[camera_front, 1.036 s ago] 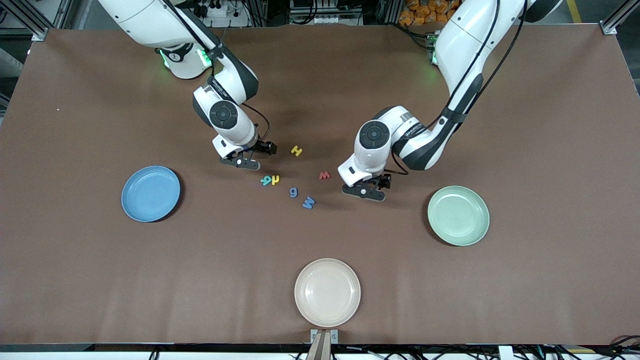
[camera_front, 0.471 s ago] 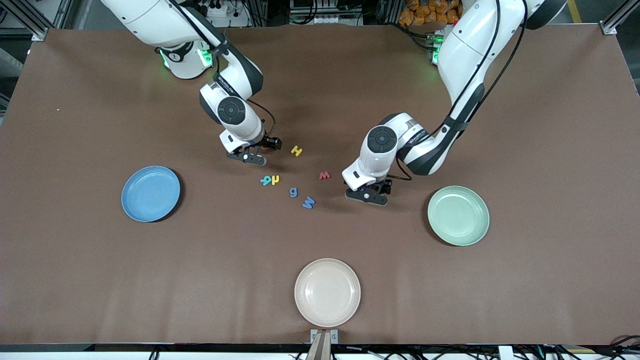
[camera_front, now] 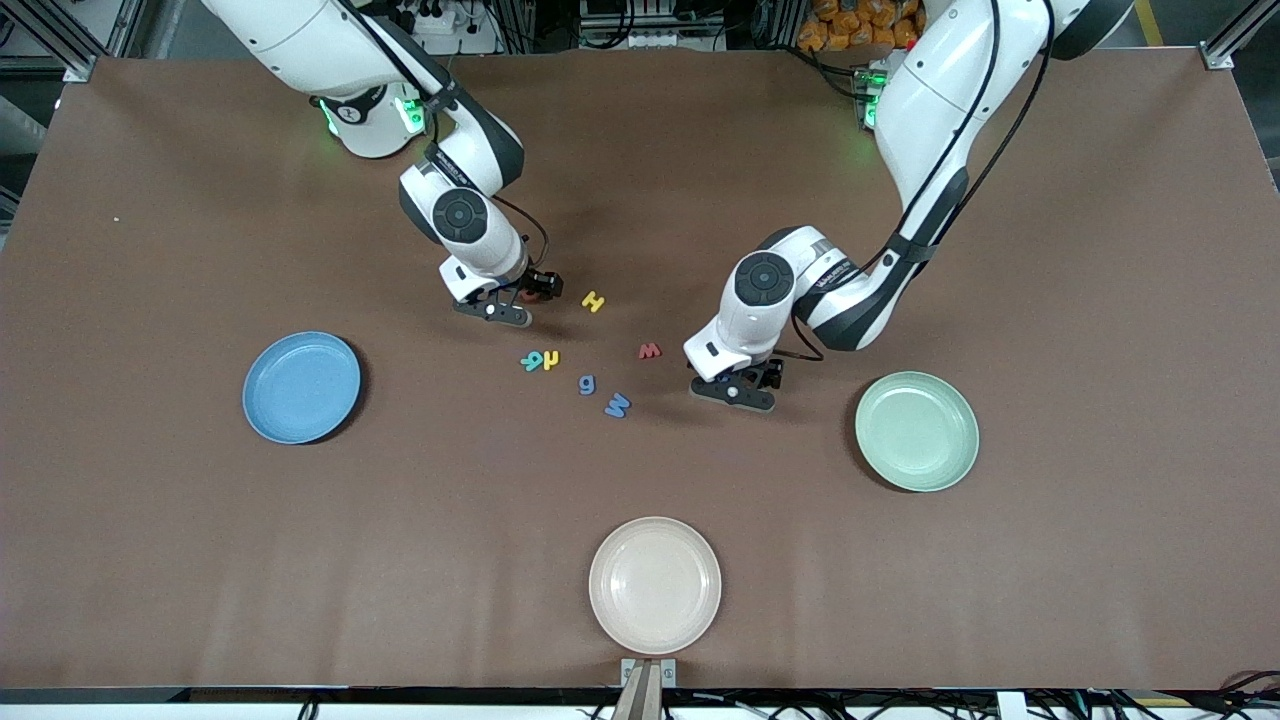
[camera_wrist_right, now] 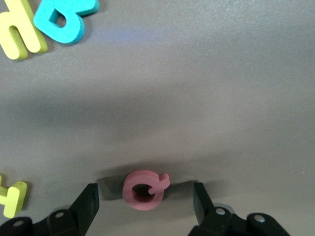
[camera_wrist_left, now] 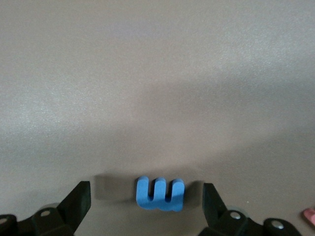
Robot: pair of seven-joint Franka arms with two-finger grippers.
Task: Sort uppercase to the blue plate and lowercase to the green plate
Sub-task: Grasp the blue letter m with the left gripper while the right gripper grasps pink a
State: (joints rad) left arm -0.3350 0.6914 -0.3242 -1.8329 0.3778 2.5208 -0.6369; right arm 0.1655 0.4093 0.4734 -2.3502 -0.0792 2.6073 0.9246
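right gripper (camera_wrist_right: 145,204) was open around red Q (camera_wrist_right: 145,189), tail toward one finger | left gripper (camera_wrist_left: 146,204) open around blue m (camera_wrist_left: 160,193), legs pointing away | blue plate (camera_front: 301,387), green plate (camera_front: 916,431) held nothing

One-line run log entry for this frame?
right hand: open, straddling red Q | left hand: open, straddling blue m | blue plate, green plate: no letters

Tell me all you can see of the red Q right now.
The red Q is a small foam letter, pinkish-red with a round hole and short tail. It lies flat on the brown table, between the right claw's open fingers, with a gap on each side. It sits beside the yellow H, toward the right arm's end.
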